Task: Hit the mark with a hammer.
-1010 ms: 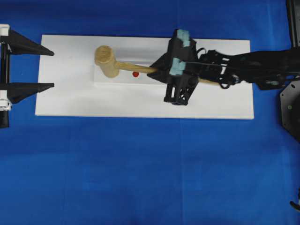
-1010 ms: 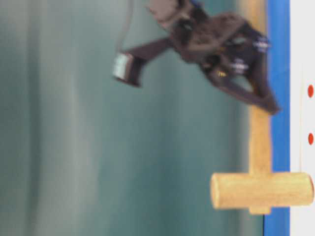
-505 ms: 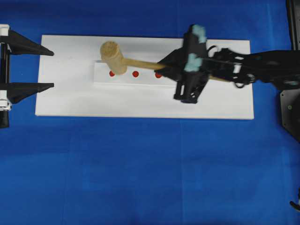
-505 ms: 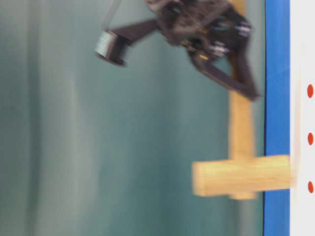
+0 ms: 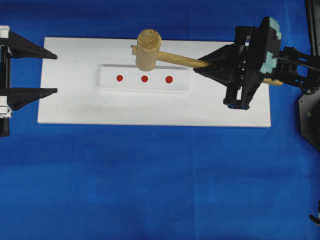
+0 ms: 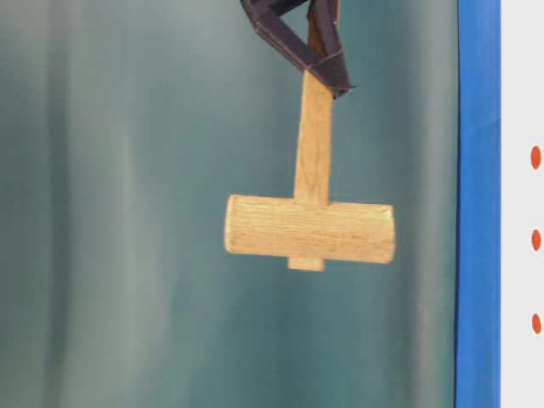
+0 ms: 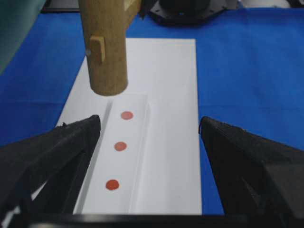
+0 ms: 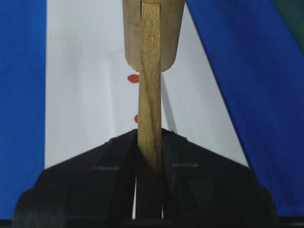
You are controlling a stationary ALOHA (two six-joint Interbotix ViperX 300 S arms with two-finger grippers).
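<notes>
At the far left the left gripper (image 5: 30, 69) is sitting with its jaws spread wide and nothing between them, parked off the board's end, apparently just keeping out of the swing. The white board (image 5: 75, 107) is lying on the blue cloth (image 5: 150, 180), carrying a raised white strip (image 5: 182, 85) with three red marks (image 5: 144, 78) in a row. The hammer (image 5: 148, 50) is hanging in the air over the far side of that strip, its head clear of the board and not touching any mark. I am guessing it is being held high between blows or readied for one. Its handle is running rightward into the right gripper (image 5: 205, 63), which is clamping tight on it well back from the head, probably for more leverage.
</notes>
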